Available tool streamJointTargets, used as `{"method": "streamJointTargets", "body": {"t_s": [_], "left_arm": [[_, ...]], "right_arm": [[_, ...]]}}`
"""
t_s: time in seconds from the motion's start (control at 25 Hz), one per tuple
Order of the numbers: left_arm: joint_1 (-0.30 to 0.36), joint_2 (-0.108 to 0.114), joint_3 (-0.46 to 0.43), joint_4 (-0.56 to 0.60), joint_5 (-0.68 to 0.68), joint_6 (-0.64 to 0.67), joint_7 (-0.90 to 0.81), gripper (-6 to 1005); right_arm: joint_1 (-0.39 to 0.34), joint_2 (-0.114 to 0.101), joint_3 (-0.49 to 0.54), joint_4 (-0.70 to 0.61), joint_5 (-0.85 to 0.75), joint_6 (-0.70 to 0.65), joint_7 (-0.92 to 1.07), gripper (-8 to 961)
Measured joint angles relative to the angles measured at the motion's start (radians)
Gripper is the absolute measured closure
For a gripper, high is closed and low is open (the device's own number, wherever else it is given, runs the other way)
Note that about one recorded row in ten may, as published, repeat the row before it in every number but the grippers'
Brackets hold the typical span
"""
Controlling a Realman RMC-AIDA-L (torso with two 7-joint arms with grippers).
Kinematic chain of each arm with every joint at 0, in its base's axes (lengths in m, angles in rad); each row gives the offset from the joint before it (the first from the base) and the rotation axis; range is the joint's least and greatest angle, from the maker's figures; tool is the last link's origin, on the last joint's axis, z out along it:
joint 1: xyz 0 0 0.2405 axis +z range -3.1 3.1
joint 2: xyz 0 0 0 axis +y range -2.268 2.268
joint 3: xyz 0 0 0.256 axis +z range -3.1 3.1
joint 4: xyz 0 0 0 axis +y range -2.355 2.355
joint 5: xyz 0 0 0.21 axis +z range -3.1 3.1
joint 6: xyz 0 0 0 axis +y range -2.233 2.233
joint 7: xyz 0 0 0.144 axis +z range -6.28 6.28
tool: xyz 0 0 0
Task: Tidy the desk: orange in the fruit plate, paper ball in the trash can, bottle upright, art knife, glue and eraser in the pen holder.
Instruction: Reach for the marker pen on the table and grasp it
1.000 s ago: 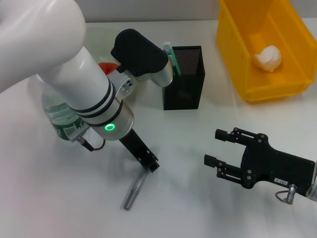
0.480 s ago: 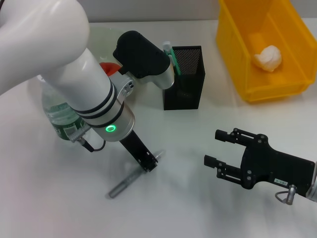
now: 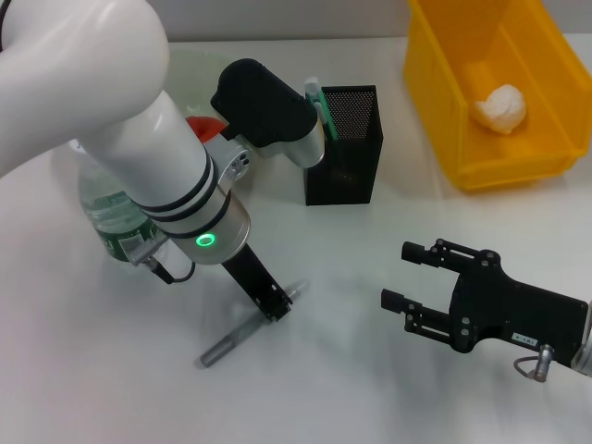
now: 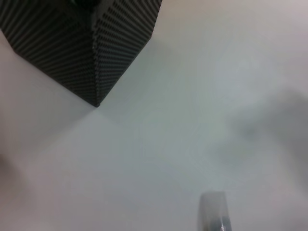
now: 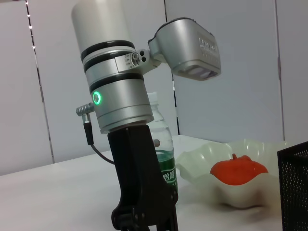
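My left gripper (image 3: 271,307) is low over the desk (image 3: 370,388), shut on the glue (image 3: 231,342), a grey stick that slants across the table. The stick's upper tip pokes out past the fingers, and the glue's end (image 4: 214,214) shows in the left wrist view. The pen holder (image 3: 342,143) stands behind, with the mint-green art knife (image 3: 317,102) in it. The orange (image 5: 238,173) lies in the fruit plate (image 5: 202,159). The bottle (image 3: 111,213) stands upright. The paper ball (image 3: 499,106) is in the trash can (image 3: 435,92). My right gripper (image 3: 398,274) hovers open at the front right. The eraser is out of view.
The left arm's white forearm (image 3: 139,157) covers much of the plate and bottle in the head view. The yellow bin fills the back right corner. Bare tabletop lies between the two grippers and in front of the pen holder (image 4: 82,43).
The glue stick swung from nearly straight toward the front to a slant, its lower end moving left. The left gripper closed a little more. The right gripper stayed still.
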Motion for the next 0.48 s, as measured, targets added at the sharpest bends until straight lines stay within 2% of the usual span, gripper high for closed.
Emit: {"method": "streamJointTargets", "body": {"t_s": [0.48], "left_arm": [[-0.007,0.000,0.000,-0.007,0.002,-0.004,0.010,772]], "right_arm": [[0.000,0.000,0.000,0.000,0.000,0.000,0.000,286]]}}
